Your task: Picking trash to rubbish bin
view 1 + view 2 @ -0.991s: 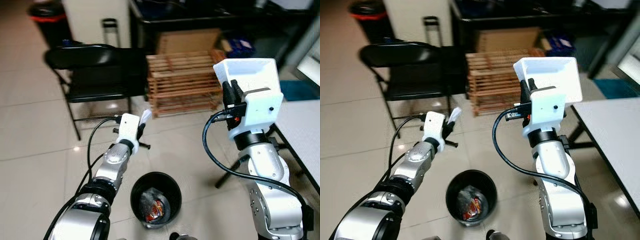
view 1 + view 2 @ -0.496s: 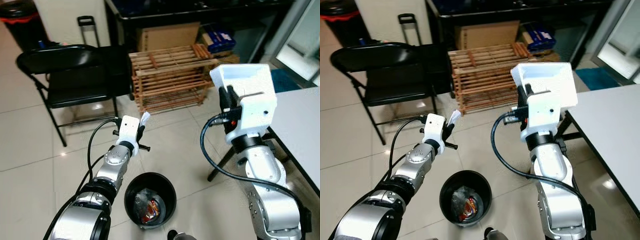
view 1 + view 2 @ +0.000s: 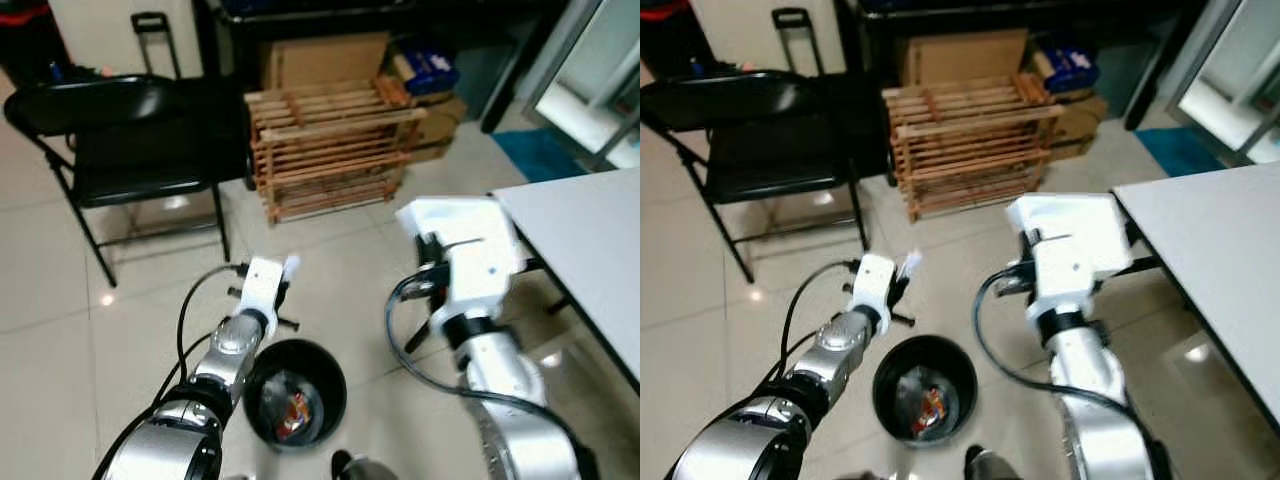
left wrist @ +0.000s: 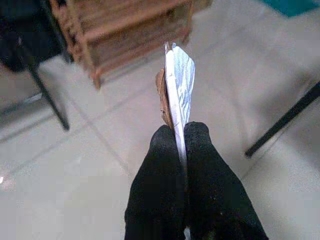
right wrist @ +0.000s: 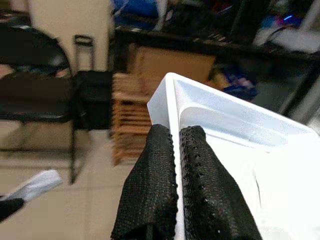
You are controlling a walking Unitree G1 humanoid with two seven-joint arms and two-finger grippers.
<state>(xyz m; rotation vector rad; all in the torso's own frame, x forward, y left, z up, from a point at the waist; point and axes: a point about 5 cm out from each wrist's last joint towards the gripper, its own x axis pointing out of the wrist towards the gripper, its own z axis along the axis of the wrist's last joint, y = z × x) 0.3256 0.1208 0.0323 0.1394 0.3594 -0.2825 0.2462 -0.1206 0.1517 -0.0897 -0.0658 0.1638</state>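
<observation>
Left gripper (image 4: 176,134) clamped on silver wrapper (image 4: 179,80), long axis running straight out past fingertips, above rubbish bin (image 3: 262,368) far rim | right gripper (image 5: 176,142) pinching white tray (image 5: 235,127) wall, held beside table (image 3: 590,240) | bin contents blurred

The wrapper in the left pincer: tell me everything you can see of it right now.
The wrapper is a thin, flat, silvery foil piece with a brownish layer or edge along one side, seen nearly edge-on. It stands up out of the left pincer, whose two black fingers are shut on its lower end; the upper part sticks out free. It is held above the tiled floor, near the far rim of the black bin, not yet inside.
</observation>
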